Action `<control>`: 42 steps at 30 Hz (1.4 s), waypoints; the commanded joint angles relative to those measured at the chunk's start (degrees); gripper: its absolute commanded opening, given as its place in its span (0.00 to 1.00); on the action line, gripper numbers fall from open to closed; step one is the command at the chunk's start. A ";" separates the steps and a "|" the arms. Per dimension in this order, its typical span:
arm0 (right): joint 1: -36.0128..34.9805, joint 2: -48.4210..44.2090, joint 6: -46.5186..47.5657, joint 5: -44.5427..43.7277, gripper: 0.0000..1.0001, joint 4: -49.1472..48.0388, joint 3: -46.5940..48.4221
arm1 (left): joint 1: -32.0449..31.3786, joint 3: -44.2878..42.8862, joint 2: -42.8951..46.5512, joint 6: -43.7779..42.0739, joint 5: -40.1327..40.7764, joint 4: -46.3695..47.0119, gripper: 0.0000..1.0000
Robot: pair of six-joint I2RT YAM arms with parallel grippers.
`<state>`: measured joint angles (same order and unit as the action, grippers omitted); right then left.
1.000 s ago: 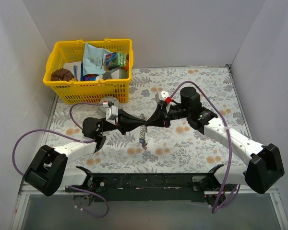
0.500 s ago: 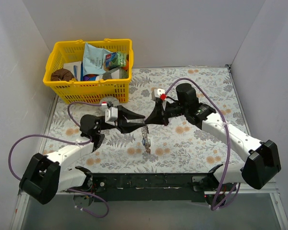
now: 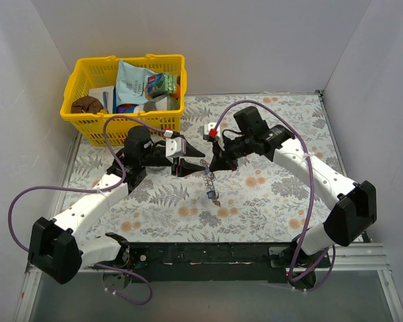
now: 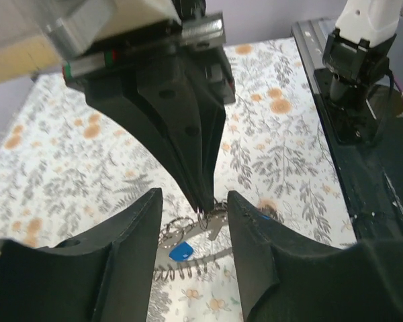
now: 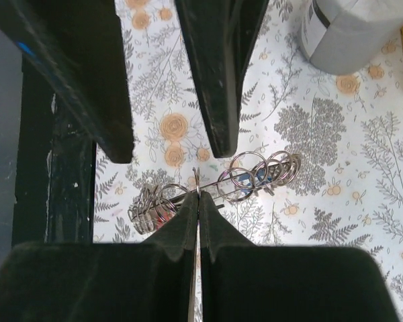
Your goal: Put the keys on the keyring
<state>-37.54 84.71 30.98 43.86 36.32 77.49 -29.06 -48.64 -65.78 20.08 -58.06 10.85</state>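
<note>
**Keyring held up off the basket's (image 3: 121, 121) near right corner**
Right tool (image 5: 197, 196) is pressed together, pinching the keyring (image 5: 255, 173), keys (image 4: 181, 251) dangling below. Left tool (image 4: 193, 196) stands spread astride it and should close squarely on the keyring, no tugging.

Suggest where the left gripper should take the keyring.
Probably the loops of the keyring jutting sideways past the shut right gripper. Bring the open left gripper in level from its own side; the keys dangle below, clear.
</note>
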 commanded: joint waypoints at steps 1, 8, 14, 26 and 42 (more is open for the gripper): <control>-1.91 0.72 4.35 -3.33 0.01 6.31 3.63 | -0.03 -2.95 -2.51 -6.45 -2.49 -13.57 0.41; -3.86 4.59 5.49 -6.33 0.01 9.92 6.00 | -2.05 -3.57 -7.43 -7.77 -1.01 -14.19 0.36; -3.86 4.06 5.40 -6.24 0.01 8.86 5.47 | -4.08 -3.30 -9.63 -8.56 0.67 -14.37 0.28; -3.86 2.92 5.14 -5.98 0.01 6.93 4.07 | -4.43 -2.42 -9.46 -9.44 3.22 -14.72 0.28; -3.86 2.31 4.79 -4.48 0.01 4.82 2.40 | -2.32 6.01 -2.07 0.75 5.68 3.91 0.32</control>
<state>-41.06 89.60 36.03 36.64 44.01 79.90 -32.69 -43.55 -70.94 17.15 -52.99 8.34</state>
